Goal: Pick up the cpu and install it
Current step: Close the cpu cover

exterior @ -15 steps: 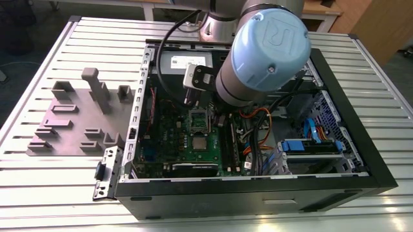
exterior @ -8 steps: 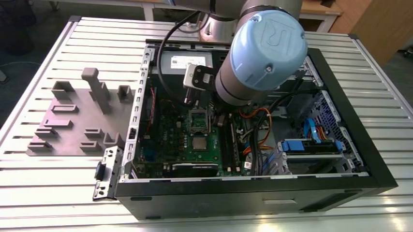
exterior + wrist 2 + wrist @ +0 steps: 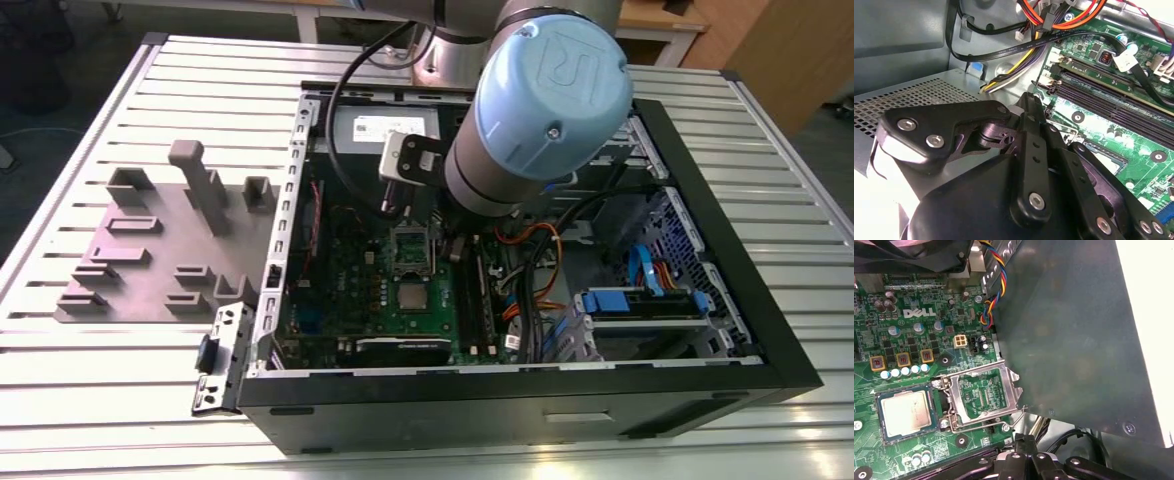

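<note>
You will find the cpu (image 3: 904, 412) lying in its socket on the green board (image 3: 914, 340), just beside the opened socket frame (image 3: 985, 392), with the gripper (image 3: 1024, 440) hanging near that frame, fingers (image 3: 1029, 117) pressed together and empty.

Single arm (image 3: 461, 40) comes in from the far side and bends down. Big blue-capped wrist joint (image 3: 547, 90) sits tilted, cap facing up and near. Black gripper (image 3: 1029, 100) (image 3: 1024, 439), seen in both wrist views, points down. Fingers (image 3: 1028, 140) are pressed together at the tips with nothing gripped.
</note>
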You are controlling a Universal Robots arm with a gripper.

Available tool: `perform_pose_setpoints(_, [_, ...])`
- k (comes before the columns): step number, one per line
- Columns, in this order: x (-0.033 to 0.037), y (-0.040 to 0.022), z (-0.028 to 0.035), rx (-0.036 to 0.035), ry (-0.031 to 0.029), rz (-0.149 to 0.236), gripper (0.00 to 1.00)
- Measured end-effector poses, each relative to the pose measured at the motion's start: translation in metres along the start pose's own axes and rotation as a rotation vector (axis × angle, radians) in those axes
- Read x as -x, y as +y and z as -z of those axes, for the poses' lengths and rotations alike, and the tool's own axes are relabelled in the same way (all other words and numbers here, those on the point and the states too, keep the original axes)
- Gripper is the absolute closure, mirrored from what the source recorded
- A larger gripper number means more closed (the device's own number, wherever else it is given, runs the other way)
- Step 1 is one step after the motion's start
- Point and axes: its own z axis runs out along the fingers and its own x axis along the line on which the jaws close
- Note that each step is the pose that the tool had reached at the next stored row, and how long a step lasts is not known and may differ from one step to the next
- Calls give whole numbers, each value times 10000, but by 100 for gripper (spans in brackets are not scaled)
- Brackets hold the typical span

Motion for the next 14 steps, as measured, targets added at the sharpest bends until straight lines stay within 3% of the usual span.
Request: perform_pose_setpoints(14, [1,-26,-3,20,7,49,89])
